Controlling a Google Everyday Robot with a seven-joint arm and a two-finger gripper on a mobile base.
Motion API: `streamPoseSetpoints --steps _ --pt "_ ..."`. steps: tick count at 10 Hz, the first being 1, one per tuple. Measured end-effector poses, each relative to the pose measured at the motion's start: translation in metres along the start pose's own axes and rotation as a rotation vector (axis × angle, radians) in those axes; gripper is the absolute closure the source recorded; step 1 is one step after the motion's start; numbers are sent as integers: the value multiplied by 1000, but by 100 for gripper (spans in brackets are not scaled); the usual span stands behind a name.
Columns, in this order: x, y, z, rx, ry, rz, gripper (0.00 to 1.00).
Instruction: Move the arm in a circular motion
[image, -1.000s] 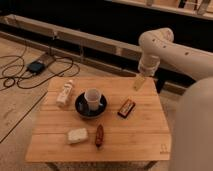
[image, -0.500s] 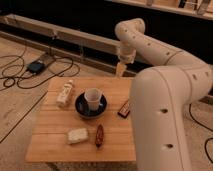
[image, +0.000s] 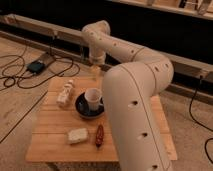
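The cream-white arm (image: 135, 95) of thick rounded segments with small dark holes fills the right half of the camera view. It rises from the bottom, bends at the right and reaches back left over the wooden table (image: 55, 137). Its gripper (image: 95, 71), a narrow pale tip, hangs above the table's far edge, just behind a white cup (image: 93, 98) standing in a dark bowl (image: 85, 109). Nothing shows in the gripper.
On the table lie a pale bottle (image: 65, 94) at the left, a whitish block (image: 77, 135) at the front and a dark red packet (image: 99, 135) beside it. Black cables and a small box (image: 36, 66) lie on the floor at left. A dark wall runs behind.
The arm has swung left, now covering the table's right side. The gripper has moved left along the table's far edge, from the far right corner to behind the cup.
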Motion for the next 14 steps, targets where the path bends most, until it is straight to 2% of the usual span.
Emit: streamPoseSetpoints --steps 3,5,6,7,9,11,14 --pt "-48 74 -18 -20 -67 -222 20" --pt "-46 125 -32 -25 -96 -325 20" --pt "-40 140 -36 -30 -107 -341 20" --pt "-28 160 -41 -40 -124 -343 20" --pt "-1 179 -48 -53 -147 -296 20" --pt "34 183 -54 -54 -163 -205 20" --pt "92 173 -53 -48 -151 -55 20"
